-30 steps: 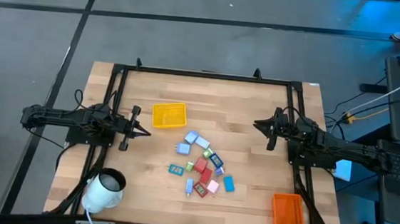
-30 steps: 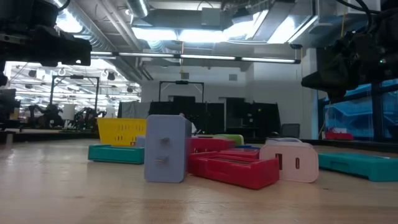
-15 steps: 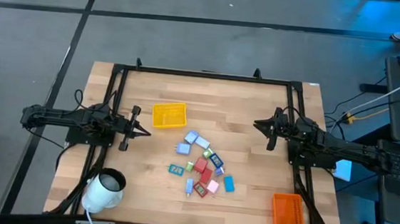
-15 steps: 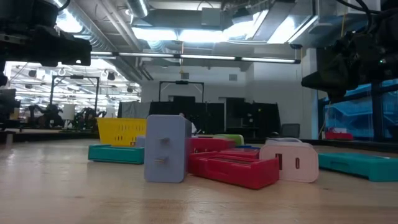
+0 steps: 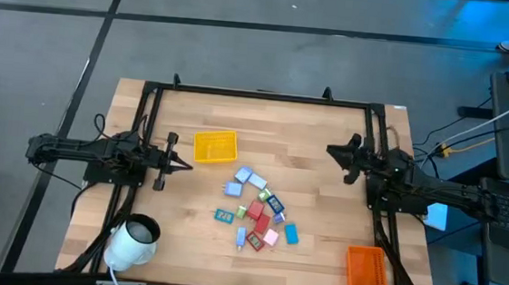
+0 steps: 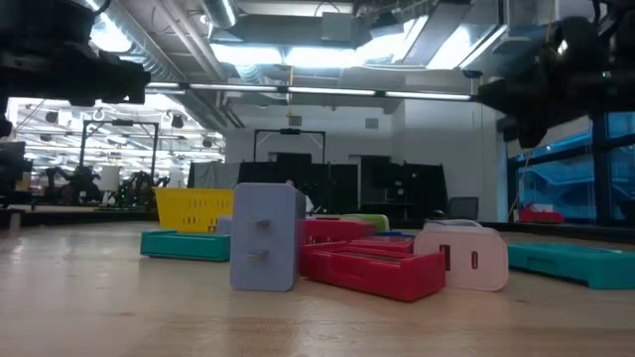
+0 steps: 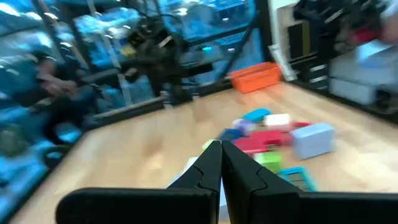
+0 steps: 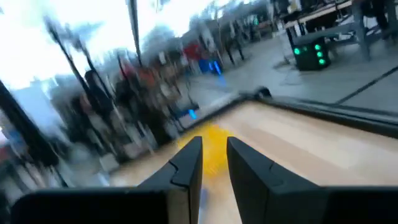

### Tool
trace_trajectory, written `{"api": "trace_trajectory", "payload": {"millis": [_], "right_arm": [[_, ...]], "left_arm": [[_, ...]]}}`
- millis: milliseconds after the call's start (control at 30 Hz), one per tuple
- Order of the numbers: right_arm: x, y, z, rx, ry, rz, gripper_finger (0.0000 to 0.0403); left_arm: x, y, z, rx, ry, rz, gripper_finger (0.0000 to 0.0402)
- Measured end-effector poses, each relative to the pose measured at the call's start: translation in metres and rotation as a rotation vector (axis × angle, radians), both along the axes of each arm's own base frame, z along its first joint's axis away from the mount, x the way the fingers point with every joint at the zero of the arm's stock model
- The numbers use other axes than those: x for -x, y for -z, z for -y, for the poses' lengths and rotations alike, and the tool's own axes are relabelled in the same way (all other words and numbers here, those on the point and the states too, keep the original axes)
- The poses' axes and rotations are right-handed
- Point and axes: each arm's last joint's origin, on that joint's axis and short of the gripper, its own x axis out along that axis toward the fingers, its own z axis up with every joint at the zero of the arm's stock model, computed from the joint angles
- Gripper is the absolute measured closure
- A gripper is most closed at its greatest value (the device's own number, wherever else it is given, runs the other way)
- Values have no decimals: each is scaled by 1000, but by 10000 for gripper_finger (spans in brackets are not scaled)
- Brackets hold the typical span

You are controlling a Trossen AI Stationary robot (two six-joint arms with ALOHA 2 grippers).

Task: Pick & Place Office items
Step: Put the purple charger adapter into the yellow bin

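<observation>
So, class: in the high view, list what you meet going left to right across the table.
White roll → left gripper → yellow tray → pile of office items → right gripper → orange tray.

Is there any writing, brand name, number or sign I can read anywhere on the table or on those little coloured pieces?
No readable text in any view.
Office items: no labels or print legible; the nearest pieces in the low view show only prongs and slots, no letters.
Yellow tray and orange tray: plain ribbed plastic, no markings visible.
White roll: nothing printed that shows.
Room behind the table: any signs are too blurred to read.
</observation>
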Motion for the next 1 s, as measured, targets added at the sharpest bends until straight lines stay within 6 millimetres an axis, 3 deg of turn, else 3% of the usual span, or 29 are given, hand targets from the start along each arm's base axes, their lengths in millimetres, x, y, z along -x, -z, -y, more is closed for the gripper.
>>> {"api": "trace_trajectory", "payload": {"millis": [67,300,433,567,700,833,933,1000], "right_arm": [[0,-4,-3,-8,-103,47,323],[1,-7,-28,17,-647,62,323],[5,-19,-47,134,-781,206,323],[9,-23,-63,245,-752,286,323],[6,-22,-71,253,-643,257,323],[7,-34,-80,365,-744,424,323],[-1,-59,-86,416,-774,478,323],[-14,-76,-93,454,-768,397,323]], "left_arm": [[0,-6,-1,0,-10,58,397],[10,-44,13,0,307,456,396],[26,-63,21,-140,478,735,396],[42,-75,25,-201,583,944,396],[38,-72,28,-182,617,887,396],[14,-71,23,-44,309,642,396],[-1,-98,24,-40,211,554,396],[-13,-123,26,-29,183,494,396]]}}
